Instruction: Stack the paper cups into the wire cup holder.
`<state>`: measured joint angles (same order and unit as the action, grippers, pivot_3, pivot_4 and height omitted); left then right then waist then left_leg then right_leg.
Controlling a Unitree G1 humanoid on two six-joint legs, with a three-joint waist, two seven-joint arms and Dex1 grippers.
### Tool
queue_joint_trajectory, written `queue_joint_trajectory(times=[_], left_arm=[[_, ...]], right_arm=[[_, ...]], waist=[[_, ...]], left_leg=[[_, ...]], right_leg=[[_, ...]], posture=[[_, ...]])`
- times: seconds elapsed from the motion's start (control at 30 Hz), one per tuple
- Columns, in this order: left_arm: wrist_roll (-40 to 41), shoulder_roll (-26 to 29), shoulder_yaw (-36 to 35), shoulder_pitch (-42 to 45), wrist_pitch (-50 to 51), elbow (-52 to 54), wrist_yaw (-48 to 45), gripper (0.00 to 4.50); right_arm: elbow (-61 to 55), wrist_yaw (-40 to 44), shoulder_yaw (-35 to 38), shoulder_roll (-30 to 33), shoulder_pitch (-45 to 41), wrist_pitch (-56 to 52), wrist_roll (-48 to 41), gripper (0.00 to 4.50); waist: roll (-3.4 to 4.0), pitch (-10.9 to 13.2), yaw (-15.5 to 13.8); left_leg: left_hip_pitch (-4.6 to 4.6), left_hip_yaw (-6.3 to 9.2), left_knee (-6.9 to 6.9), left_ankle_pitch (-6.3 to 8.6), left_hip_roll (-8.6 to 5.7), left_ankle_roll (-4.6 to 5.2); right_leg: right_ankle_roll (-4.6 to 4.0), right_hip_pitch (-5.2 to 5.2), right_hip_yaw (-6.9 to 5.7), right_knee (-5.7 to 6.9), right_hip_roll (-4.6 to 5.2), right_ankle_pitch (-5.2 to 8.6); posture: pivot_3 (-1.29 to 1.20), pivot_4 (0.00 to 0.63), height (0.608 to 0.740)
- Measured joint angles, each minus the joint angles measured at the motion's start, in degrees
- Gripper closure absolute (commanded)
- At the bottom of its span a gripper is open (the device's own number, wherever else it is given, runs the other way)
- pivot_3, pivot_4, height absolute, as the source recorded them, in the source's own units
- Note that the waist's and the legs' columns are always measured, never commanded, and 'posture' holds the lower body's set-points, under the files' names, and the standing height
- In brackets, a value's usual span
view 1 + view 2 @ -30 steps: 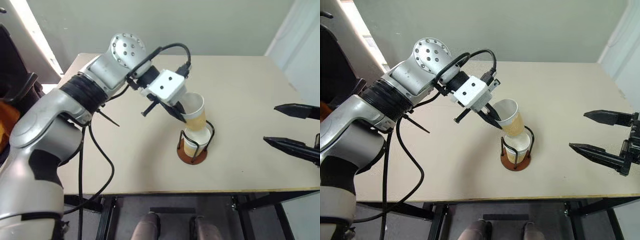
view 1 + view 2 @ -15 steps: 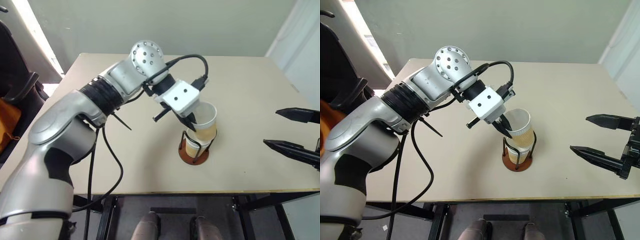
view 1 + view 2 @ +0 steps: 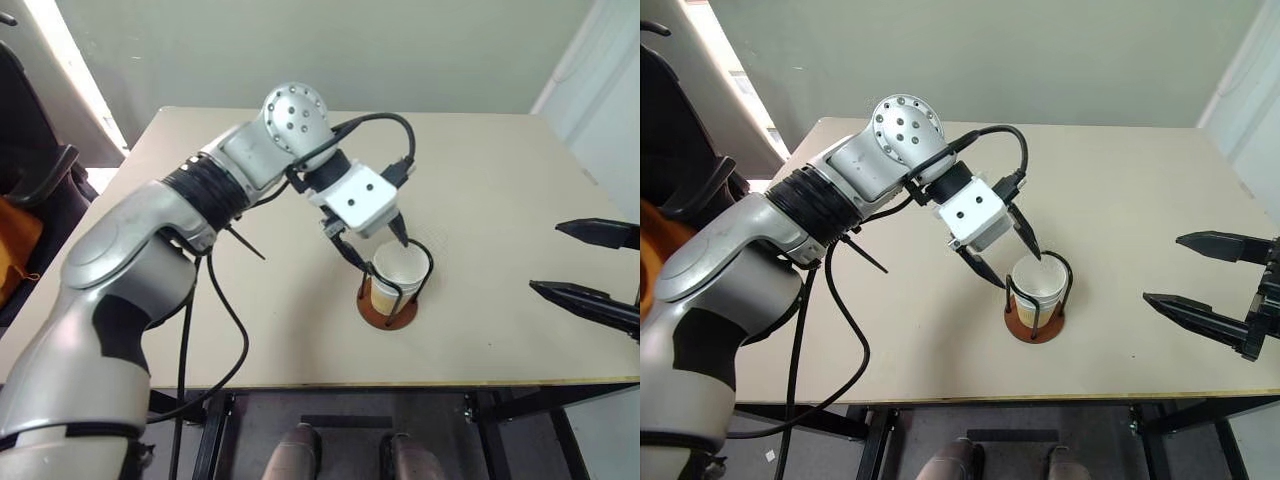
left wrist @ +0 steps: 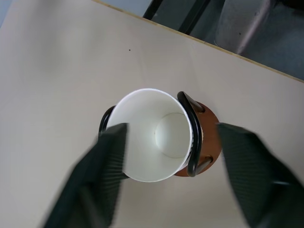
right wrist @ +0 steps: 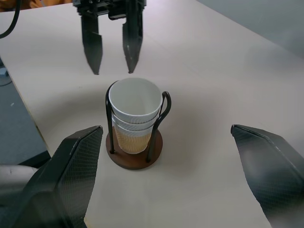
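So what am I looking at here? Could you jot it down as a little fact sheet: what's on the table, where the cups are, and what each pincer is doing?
Table: beige top
Wire cup holder: stands on the table
Paper cups: nested in the holder, three rims visible, top rim about level with the wires
Left pincer: open, poised just over the stack, touching nothing
Right pincer: open, off to the side, holding nothing
Loose cups on table: none in sight

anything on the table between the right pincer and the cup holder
Nothing: bare table lies between the right pincer and the wire cup holder, seen in the right eye view.
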<state>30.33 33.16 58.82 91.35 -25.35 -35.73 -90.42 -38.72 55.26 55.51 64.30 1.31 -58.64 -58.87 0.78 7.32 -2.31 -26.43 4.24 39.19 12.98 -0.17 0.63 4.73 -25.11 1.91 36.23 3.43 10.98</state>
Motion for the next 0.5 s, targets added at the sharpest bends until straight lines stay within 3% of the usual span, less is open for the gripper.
queue_joint_trajectory(times=[0.13, 0.33, 0.5], left_arm=[[-1.68, -2.71, -5.66, -0.32, 0.68, -3.79, -0.06, 0.80], [-3.05, -3.03, -22.01, -5.42, 8.99, -7.01, 0.97, 0.80], [-7.02, -2.76, -33.85, -8.20, 15.02, -9.25, 14.73, 0.80]], right_arm=[[0.57, -0.04, -0.92, 0.87, -0.64, 1.22, 0.11, 0.00], [4.94, -0.44, -7.30, 1.83, -4.33, 4.76, 2.09, 0.00], [14.62, -3.23, -16.48, 3.29, -11.32, 11.14, 9.92, 0.00]], waist=[[0.00, 0.00, -0.01], [0.05, -0.03, 0.21], [0.04, -0.02, 0.37]], left_leg=[[0.02, -0.04, 0.02, 0.00, 0.01, 0.00], [0.17, -0.12, 0.02, -0.07, 0.02, -0.05], [0.30, -0.11, 0.01, -0.38, 0.02, -0.33]], right_leg=[[0.02, 0.01, 0.01, -0.01, 0.00, -0.01], [0.05, 0.07, 0.03, 0.03, -0.07, 0.01], [0.11, 0.22, 0.10, -0.01, 0.00, -0.01]], posture=[[0.00, 0.150, 0.740], [0.00, 0.150, 0.740], [0.00, 0.150, 0.740]])
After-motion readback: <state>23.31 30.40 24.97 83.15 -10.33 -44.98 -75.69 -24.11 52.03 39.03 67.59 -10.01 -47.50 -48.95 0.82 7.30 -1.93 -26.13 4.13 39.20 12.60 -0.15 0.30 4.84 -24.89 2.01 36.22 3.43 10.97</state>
